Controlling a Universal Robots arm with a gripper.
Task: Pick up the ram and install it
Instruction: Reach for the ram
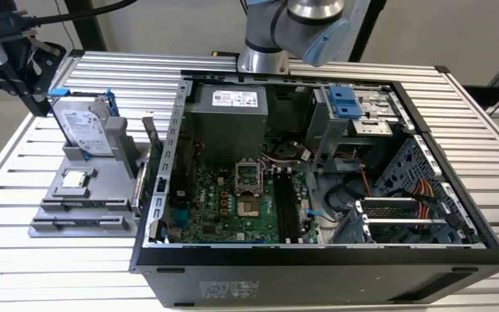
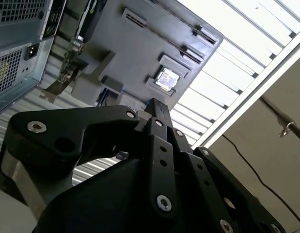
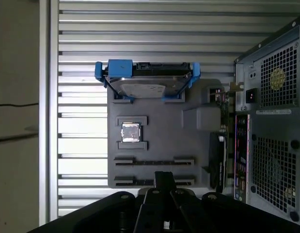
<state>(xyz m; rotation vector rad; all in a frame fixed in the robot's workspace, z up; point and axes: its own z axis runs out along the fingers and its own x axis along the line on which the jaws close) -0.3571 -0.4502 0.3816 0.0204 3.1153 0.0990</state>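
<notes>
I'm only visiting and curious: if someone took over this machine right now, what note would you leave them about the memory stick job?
Gripper: shut, nothing seen in it, hanging over the grey holder that lies beside the computer case.
Memory stick: whether it sits in one of the holder's long slots cannot be told.
Done: nothing that shows; the board's long black slots look empty.
Left: both the pickup and the install.

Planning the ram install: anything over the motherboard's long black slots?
Nothing visible. The long black slots lie uncovered in the open computer case; the cables sit past their end, not across them.
</notes>
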